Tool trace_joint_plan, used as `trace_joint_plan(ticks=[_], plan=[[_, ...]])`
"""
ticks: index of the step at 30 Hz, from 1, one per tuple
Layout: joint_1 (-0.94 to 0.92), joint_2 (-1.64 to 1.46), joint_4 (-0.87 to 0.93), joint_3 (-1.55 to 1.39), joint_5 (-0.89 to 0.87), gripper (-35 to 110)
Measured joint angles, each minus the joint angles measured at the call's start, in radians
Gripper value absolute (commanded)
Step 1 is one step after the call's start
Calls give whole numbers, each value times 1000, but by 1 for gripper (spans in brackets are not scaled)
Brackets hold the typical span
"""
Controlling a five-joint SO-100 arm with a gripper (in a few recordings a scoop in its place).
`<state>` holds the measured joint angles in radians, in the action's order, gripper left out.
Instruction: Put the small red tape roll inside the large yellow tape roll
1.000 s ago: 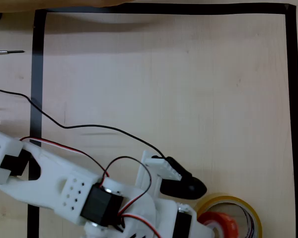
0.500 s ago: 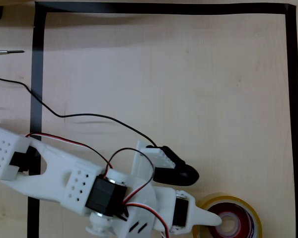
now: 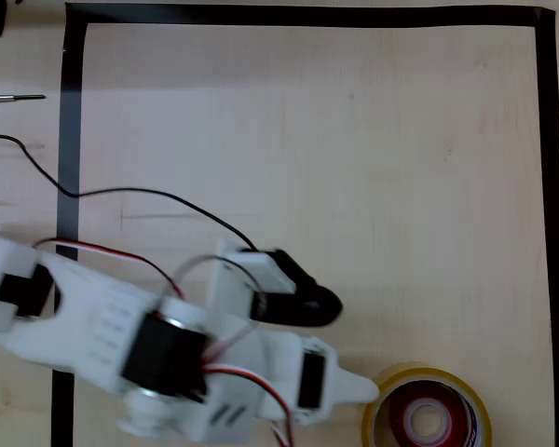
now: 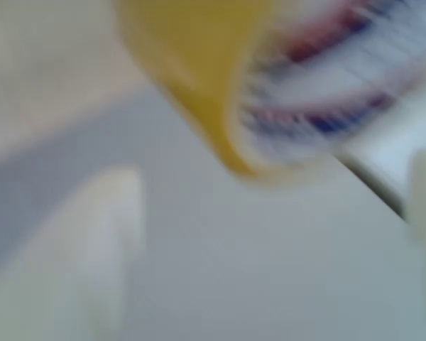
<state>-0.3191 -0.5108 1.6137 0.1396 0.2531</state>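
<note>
Small red tape roll (image 3: 425, 419) (partly cropped) inside large yellow tape roll (image 3: 384, 389).

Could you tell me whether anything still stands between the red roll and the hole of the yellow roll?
Nothing does: the red roll already lies inside the yellow roll, and the gripper sits at its left rim.

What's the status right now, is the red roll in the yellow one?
Jaws empty, beside the large yellow tape roll. Small red tape roll lies inside it. Nothing in the way.
</note>
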Motion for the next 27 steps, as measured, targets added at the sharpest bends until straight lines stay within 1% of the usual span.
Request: trace_joint_plan(ticks=[4, 7, 11, 14, 17, 20, 23, 25, 27], plan=[[32, -146, 132, 3, 0, 17], [38, -268, 175, -25, -3, 16], [44, -515, 181, -219, -21, 16], [75, -739, 181, -428, -31, 16], [101, -980, 169, -678, -52, 16], [150, -1270, 51, -1020, -58, 17], [195, -1595, -130, -1456, -78, 12], [202, -1825, -190, -1766, -101, 9], [207, -2057, -213, -2072, -120, 5]])
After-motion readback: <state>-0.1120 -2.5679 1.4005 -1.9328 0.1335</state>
